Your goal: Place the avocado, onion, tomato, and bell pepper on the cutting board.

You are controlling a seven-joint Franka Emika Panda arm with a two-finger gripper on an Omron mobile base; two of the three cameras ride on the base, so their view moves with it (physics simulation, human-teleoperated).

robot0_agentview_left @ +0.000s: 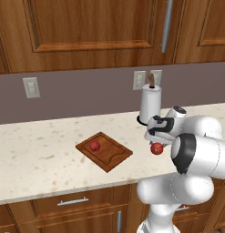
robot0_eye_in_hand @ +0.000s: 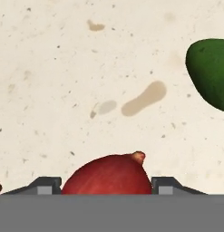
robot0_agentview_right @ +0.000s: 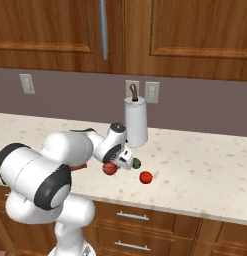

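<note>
One red onion [robot0_eye_in_hand: 109, 174] sits pinched between the robot's fingers [robot0_eye_in_hand: 46, 186] just above the table [robot0_agentview_left: 32, 150]. The smooth, round bulb could slip free and roll during the carry to the cutting board [robot0_agentview_left: 115, 157], at its 9 o'clock in the left base view. That board holds one dark red lump, apparently the bell pepper [robot0_agentview_left: 94, 146]. Off the board, the avocado [robot0_eye_in_hand: 211, 72] lies at the onion's 2 o'clock in the hand view, with the tomato [robot0_agentview_right: 145, 177] near it.

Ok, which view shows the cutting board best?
Left base view: the whole cutting board lies in plain sight with a red item on it. The right base view gives just a sliver of it behind the arm.
</note>
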